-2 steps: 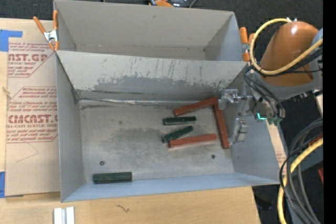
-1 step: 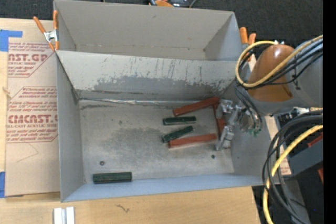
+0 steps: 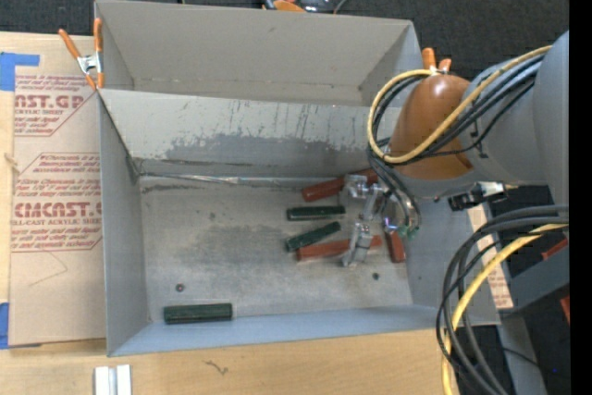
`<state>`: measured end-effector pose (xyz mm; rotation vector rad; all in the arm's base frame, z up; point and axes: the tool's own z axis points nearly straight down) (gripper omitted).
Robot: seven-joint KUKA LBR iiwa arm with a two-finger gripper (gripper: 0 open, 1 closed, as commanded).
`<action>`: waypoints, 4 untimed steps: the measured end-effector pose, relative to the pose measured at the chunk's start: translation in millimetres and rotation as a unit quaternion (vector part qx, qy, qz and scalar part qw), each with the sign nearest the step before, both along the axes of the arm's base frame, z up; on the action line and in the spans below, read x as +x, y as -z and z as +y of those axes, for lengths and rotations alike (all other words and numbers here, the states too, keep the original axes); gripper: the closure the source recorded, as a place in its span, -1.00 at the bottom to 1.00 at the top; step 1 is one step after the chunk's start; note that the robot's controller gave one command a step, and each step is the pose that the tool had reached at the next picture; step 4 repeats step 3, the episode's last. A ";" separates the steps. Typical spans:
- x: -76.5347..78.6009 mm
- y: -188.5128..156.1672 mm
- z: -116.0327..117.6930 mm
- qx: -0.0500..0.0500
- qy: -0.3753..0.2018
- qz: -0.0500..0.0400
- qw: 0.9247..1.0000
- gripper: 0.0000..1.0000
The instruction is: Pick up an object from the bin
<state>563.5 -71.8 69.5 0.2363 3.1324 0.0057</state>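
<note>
My gripper (image 3: 356, 247) hangs low over the bin floor at the right, among a small cluster of stick-shaped things. Its tip is at the right end of a red stick (image 3: 322, 251) lying flat. Just above that stick lies a dark green one (image 3: 312, 238), tilted slightly. Another dark green stick (image 3: 314, 213) lies further back. A red-brown stick (image 3: 324, 191) rests near the back wall. A short red piece (image 3: 397, 246) lies to the gripper's right, partly hidden by it.
A long dark green bar (image 3: 198, 314) lies alone at the bin's front left corner. The arm with its orange cover and yellow cables overhangs the bin's right wall.
</note>
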 end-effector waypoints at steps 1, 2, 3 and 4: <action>-0.1 -0.9 -4.7 -0.002 0.003 0.000 1.000 1.00; -5.7 -0.2 -38.2 0.000 -0.016 0.000 1.000 1.00; 3.5 -146.8 11.9 -0.002 -0.012 -0.005 1.000 1.00; 3.5 -146.8 11.9 -0.002 -0.012 -0.005 1.000 1.00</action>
